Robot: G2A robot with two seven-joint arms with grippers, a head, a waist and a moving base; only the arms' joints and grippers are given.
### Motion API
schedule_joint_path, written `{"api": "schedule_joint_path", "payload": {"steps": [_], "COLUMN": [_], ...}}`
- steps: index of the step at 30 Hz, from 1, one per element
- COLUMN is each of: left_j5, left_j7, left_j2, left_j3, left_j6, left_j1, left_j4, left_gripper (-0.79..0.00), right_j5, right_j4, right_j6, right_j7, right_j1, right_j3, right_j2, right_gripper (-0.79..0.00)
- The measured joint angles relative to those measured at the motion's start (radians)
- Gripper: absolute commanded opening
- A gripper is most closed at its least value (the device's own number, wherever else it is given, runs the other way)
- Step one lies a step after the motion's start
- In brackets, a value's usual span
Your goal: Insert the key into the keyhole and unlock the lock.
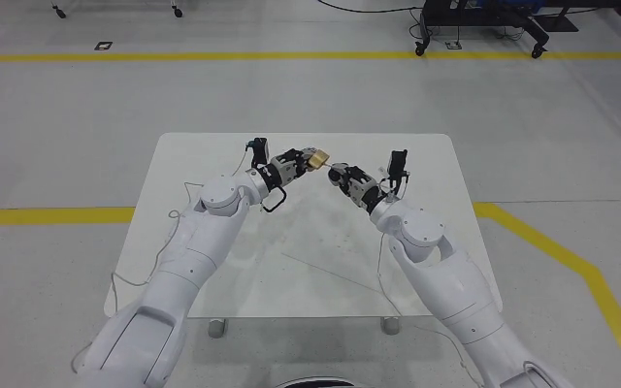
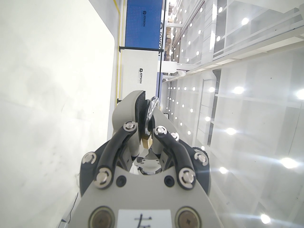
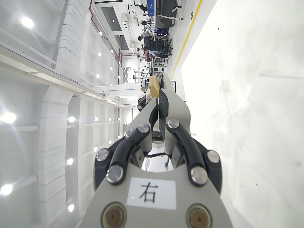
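Note:
Both grippers hang close together above the back middle of the white table (image 1: 408,155). My left gripper (image 1: 299,161) is shut on a brass padlock (image 1: 316,157), whose body sticks out past the fingertips toward the other arm. In the left wrist view the silver shackle (image 2: 152,107) is pinched between the pads, with a bit of the brass body (image 2: 146,142) below it. My right gripper (image 1: 339,176) is shut on a thin metal key (image 3: 157,110), seen edge-on. The padlock (image 3: 154,88) sits just beyond the right fingertips. Whether the key touches it I cannot tell.
The table's surface below the arms is bare white (image 1: 320,252). A thin cable (image 1: 121,281) hangs off its left edge. Yellow floor tape (image 1: 291,55) runs behind the table, and wheeled equipment (image 1: 485,24) stands far back right.

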Motion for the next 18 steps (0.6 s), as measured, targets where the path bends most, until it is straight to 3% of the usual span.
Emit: {"api": "schedule_joint_path", "payload": {"steps": [12, 18], "left_j5": [0.023, -0.034], "left_j7": [0.005, -0.028], "left_j2": [0.001, 0.0], "left_j3": [-0.012, -0.031], "left_j6": [0.006, 0.012], "left_j1": [0.012, 0.015], "left_j4": [-0.022, -0.008], "left_gripper": [-0.785, -0.785], "right_j5": [-0.004, 0.081], "right_j4": [0.009, 0.009], "right_j6": [-0.012, -0.052], "right_j7": [0.015, 0.087], "right_j1": [0.007, -0.011], "right_j3": [-0.004, 0.012], "right_j2": [-0.008, -0.011], "right_gripper": [-0.785, -0.785]}}
